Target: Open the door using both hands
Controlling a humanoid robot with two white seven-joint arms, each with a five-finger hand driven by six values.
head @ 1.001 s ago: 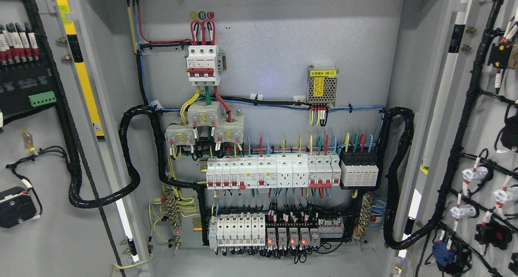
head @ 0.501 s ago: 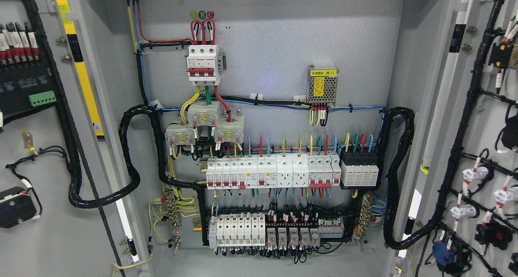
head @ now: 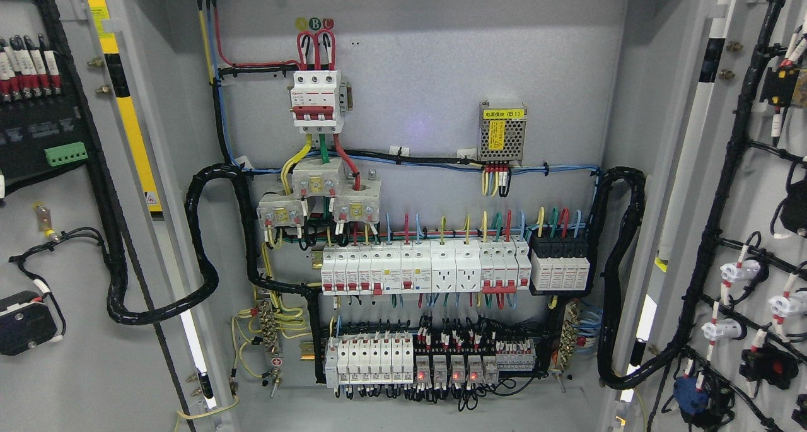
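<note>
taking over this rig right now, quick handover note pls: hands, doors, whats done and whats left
Hands: neither the left nor the right shows in the head view.
Doors: left door and right door both stand swung wide, inner faces with their wiring toward the camera.
Cabinet interior fully exposed: main breaker up top, breaker rows below, some red indicator lights on along the bottom row.
Done: doors look open.
Left: seemingly nothing; confirm where the arms are before moving.

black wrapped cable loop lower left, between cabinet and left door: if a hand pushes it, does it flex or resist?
The black wrapped cable loop would probably flex. It hangs in a slack U between the left door and the cabinet back panel, so it should swing aside. The bundle looks thick and spiral-wrapped, so likely springy rather than limp. Both ends look anchored, so it should return, not stay pushed.
</note>
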